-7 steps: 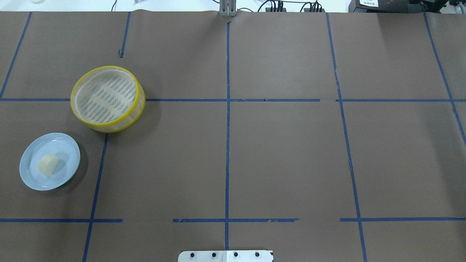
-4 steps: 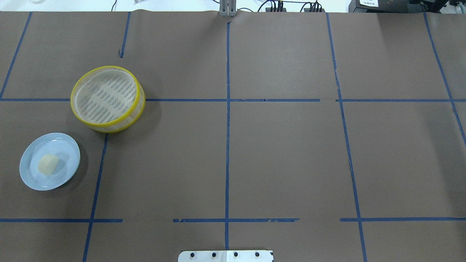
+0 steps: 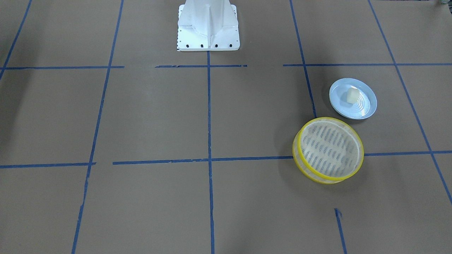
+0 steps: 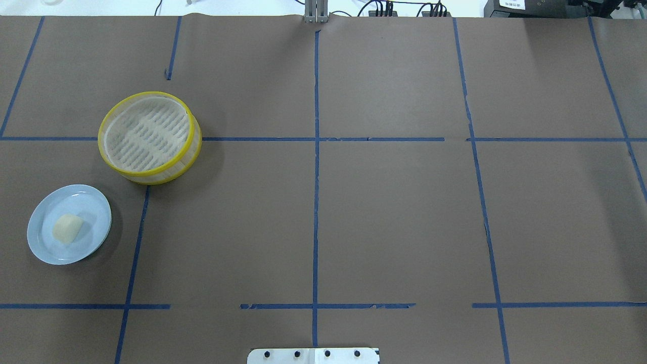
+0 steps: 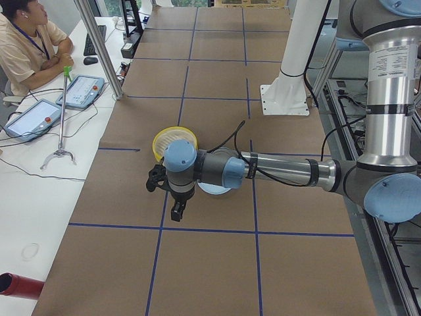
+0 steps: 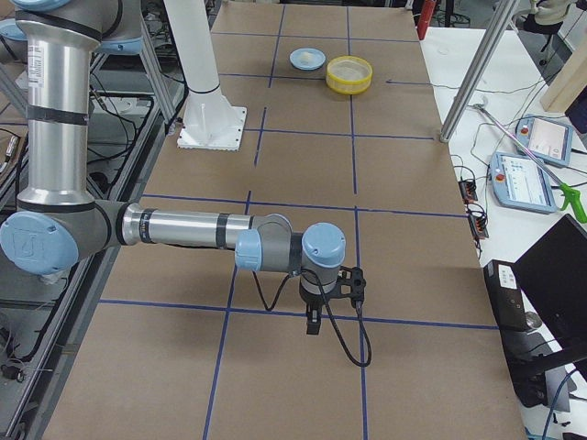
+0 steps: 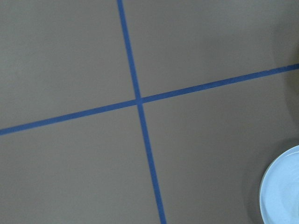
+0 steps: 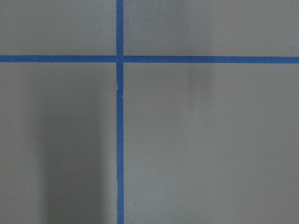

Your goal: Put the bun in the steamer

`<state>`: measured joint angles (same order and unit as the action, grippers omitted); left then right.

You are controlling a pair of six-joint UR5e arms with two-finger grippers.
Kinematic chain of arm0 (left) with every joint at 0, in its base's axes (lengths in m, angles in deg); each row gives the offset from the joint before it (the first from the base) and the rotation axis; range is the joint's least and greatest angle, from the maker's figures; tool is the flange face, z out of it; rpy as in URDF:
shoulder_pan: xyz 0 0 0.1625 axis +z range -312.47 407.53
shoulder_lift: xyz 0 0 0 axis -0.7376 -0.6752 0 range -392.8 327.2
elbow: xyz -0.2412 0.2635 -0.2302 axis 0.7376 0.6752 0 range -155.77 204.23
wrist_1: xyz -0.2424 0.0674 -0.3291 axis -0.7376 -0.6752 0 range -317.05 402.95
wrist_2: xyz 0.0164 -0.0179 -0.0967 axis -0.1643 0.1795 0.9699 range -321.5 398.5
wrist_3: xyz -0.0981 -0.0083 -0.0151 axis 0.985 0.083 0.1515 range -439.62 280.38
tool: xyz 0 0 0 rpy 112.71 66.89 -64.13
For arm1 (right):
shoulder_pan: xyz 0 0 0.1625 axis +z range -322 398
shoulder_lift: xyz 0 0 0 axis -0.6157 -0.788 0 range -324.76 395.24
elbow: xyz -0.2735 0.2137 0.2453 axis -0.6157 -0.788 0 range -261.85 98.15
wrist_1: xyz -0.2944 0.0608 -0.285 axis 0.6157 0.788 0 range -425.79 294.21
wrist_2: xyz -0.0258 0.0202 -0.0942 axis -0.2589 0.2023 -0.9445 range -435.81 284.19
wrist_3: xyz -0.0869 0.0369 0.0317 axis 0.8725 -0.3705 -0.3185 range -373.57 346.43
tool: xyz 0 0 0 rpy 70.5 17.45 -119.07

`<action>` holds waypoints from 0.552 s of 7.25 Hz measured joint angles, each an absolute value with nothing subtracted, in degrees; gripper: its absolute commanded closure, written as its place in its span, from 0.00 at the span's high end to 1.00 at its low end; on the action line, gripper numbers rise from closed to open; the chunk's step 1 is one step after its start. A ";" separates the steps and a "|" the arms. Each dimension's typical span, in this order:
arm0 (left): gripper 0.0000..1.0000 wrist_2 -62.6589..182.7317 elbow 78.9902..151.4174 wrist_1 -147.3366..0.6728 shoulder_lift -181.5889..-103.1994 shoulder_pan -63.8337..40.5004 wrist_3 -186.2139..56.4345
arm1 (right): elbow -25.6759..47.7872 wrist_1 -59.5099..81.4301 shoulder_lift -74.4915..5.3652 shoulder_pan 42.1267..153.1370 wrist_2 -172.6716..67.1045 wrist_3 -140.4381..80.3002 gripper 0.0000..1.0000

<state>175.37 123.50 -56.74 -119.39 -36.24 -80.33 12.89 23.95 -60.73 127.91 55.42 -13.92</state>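
Note:
The cream-white bun (image 4: 67, 228) lies on a pale blue plate (image 4: 93, 205) at the table's left side; it also shows in the front view (image 3: 352, 95). The empty yellow-rimmed steamer (image 4: 147, 135) stands just beyond the plate, also in the front view (image 3: 330, 150). My left gripper (image 5: 177, 210) shows only in the exterior left view, hanging above the table near the plate; it is open. My right gripper (image 6: 313, 323) shows only in the exterior right view, far from both things; it is open too.
Brown paper with blue tape lines covers the table. The white robot base (image 3: 208, 26) stands at the robot's edge. The plate's rim (image 7: 285, 186) shows at the left wrist view's lower right. An operator (image 5: 26, 39) sits at a side desk with tablets.

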 measured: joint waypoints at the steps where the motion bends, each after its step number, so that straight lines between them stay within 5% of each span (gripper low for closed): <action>1: 1.00 175.18 123.79 -62.99 -119.36 -30.88 -73.59 | 12.89 23.95 -60.73 127.91 55.42 -13.92 1.00; 2: 0.91 174.82 123.94 -68.36 -119.26 -26.89 -67.38 | 12.90 23.95 -60.73 127.91 55.42 -13.92 1.00; 4: 0.90 172.54 124.42 -74.58 -119.17 -18.50 -56.96 | 12.89 23.95 -60.73 127.91 55.42 -13.92 1.00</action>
